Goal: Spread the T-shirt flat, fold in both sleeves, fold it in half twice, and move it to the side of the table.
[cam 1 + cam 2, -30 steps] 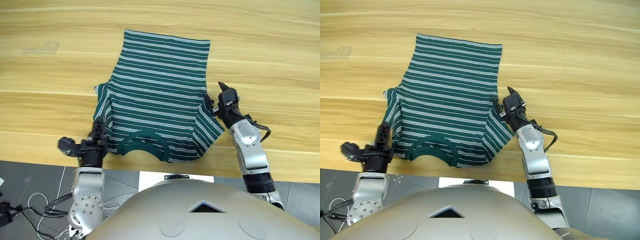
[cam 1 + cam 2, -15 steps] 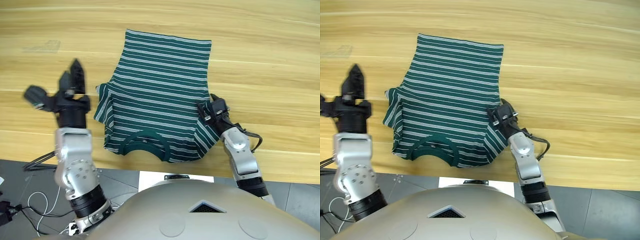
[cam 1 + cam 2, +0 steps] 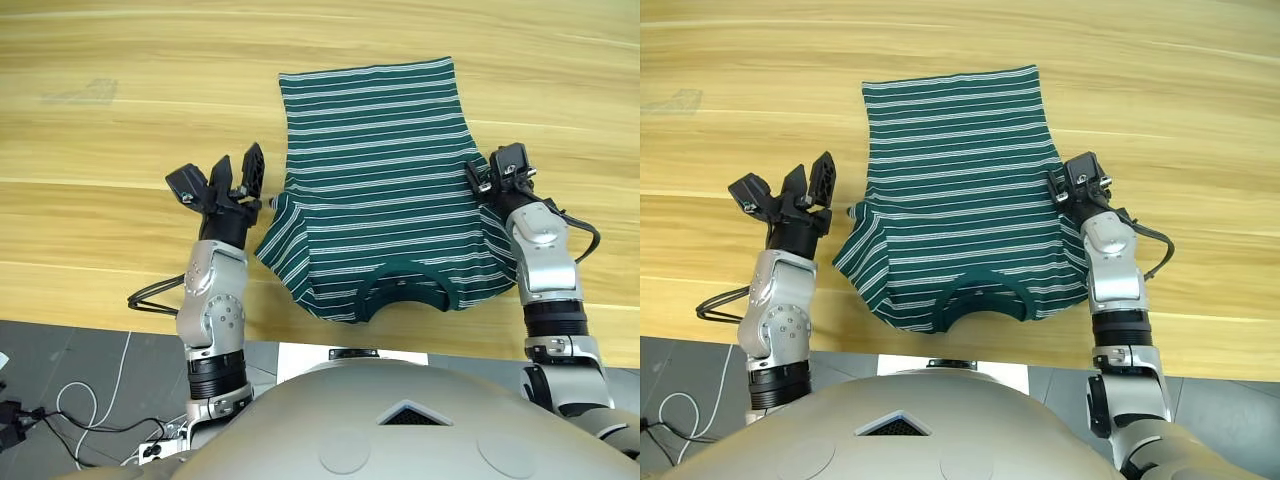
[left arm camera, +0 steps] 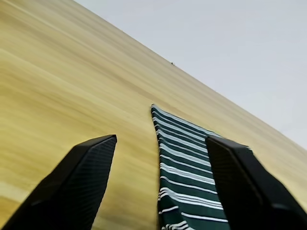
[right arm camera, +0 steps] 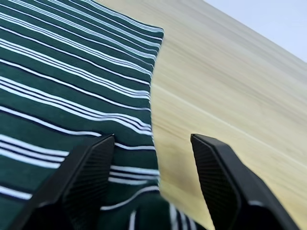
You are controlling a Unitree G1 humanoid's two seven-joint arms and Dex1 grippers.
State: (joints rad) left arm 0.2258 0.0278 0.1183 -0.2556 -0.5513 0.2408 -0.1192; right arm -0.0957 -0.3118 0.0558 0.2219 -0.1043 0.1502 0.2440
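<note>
A green striped T-shirt (image 3: 385,190) lies on a wooden table (image 3: 120,120), collar toward the robot. The left gripper (image 3: 238,170), fingers apart, is just beside its left sleeve. The right gripper (image 3: 503,165), fingers also apart, is at its right edge, perhaps touching cloth.

cables (image 3: 62,400) on grey floor (image 3: 70,350)

Lab, wooden table (image 3: 90,50), floor cables (image 3: 57,400)
</note>
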